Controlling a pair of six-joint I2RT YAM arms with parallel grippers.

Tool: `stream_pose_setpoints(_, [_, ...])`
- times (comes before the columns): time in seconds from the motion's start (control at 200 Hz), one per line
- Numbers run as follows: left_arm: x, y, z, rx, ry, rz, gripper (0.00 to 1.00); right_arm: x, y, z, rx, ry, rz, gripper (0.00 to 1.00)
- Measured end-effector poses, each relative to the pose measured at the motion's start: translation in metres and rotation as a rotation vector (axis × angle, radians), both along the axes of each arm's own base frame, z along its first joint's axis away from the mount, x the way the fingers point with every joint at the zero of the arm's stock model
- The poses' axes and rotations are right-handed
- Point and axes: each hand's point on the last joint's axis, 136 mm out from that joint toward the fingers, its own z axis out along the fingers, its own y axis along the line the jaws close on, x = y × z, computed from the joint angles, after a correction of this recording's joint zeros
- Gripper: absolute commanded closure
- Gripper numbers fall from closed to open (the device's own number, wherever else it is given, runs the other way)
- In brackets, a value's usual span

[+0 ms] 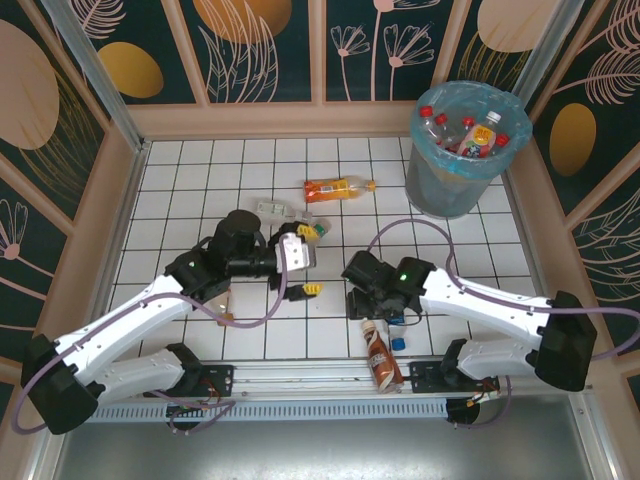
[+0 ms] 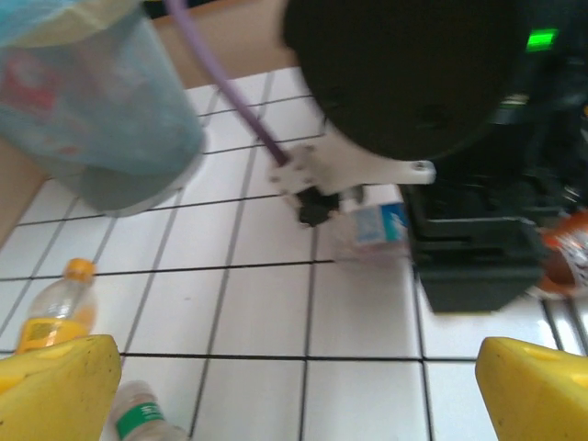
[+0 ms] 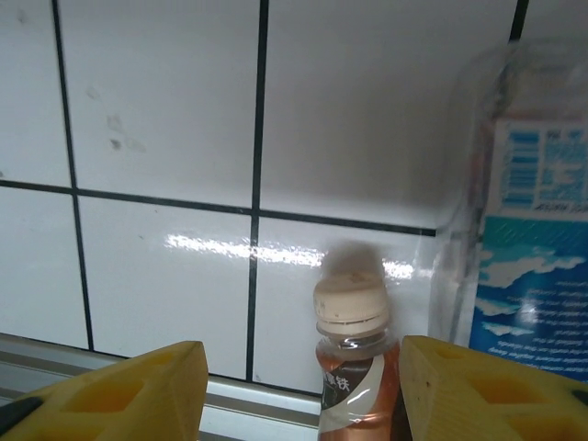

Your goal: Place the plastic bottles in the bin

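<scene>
The bin (image 1: 462,150), grey with a light-blue bag, stands at the far right with several plastic bottles inside. An orange bottle (image 1: 338,187) lies on the tiles left of it. A clear green-labelled bottle (image 1: 276,210) lies beside my left gripper (image 1: 314,261), which is open over bare tile (image 2: 294,395). My right gripper (image 3: 308,390) is part open above the neck of a brown-labelled bottle (image 3: 354,367) with a beige cap. That bottle sits close to the right finger, with a wide gap on its left. It lies near the front rail (image 1: 381,356). A crushed blue-labelled bottle (image 3: 528,276) lies just beside it.
A wooden rim and patterned walls enclose the white tiled table (image 1: 200,190). A metal rail (image 1: 300,372) runs along the near edge, close behind the brown bottle. In the left wrist view the right arm's black wrist (image 2: 432,73) looms straight ahead, and the bin (image 2: 101,119) is at upper left.
</scene>
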Motion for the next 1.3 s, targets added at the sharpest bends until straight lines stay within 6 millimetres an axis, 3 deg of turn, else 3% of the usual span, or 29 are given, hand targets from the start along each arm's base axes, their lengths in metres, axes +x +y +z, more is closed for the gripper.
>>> stream_pose_setpoints(0.26, [-0.027, 0.007, -0.026, 0.07, -0.014, -0.152, 0.01, -0.022, 0.001, -0.033, -0.097, 0.104, 0.024, 0.42])
stream_pose_setpoints(0.621, [-0.024, 0.013, -0.04, 0.105, -0.042, -0.13, 0.01, -0.04, 0.004, -0.073, -0.25, 0.199, 0.076, 0.4])
stream_pose_setpoints(0.771, [-0.021, 0.014, -0.038, 0.102, -0.064, -0.112, 0.01, -0.042, 0.007, -0.081, -0.283, 0.213, 0.095, 0.47])
stream_pose_setpoints(1.066, [-0.017, 0.015, -0.039, 0.11, -0.072, -0.092, 0.01, -0.041, 0.014, -0.072, -0.276, 0.214, 0.124, 0.65])
stream_pose_setpoints(1.211, [-0.012, 0.013, -0.034, 0.091, -0.077, -0.062, 0.01, -0.026, 0.027, -0.05, -0.249, 0.162, 0.14, 0.74])
stream_pose_setpoints(1.301, [-0.003, 0.01, -0.023, 0.053, -0.087, -0.016, 0.01, -0.004, 0.031, -0.022, -0.215, 0.1, 0.128, 0.78])
